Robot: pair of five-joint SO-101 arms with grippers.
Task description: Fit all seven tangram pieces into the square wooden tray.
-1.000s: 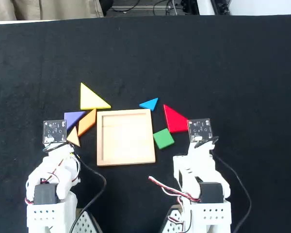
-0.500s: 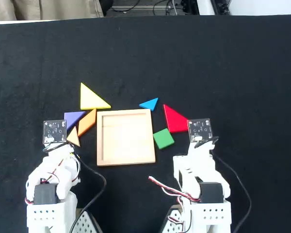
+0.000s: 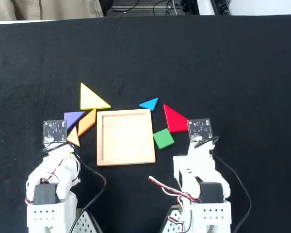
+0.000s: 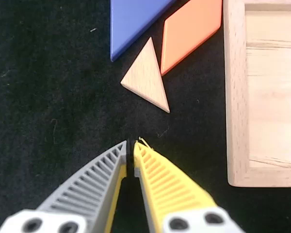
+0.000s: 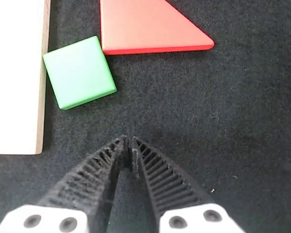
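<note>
Two grippers were squeezed shut, with nothing held in either one. The left gripper (image 4: 132,144) hung over the black cloth (image 3: 223,73), to the left of the near left corner of the square wooden tray (image 4: 235,97). A little farther out from its tips lay the small wooden triangle (image 4: 146,77). Past that, the orange parallelogram (image 4: 191,30) lay close by the tray's left rim. The dark blue triangle (image 4: 133,19) lay just left of the orange piece. The yellow triangle (image 3: 91,98) sat farther still, near the tray's far left corner.

The right gripper (image 5: 127,141) hung over the cloth to the right of the tray. The green square (image 5: 79,72) lay a bit farther and to the left of its tips, right beside the tray's right rim. The big red triangle (image 5: 145,26) lay just beyond the green square, very close to it. The light blue triangle (image 3: 150,104) sat by the tray's far right corner. All seven pieces lay flat on the cloth around the tray.
</note>
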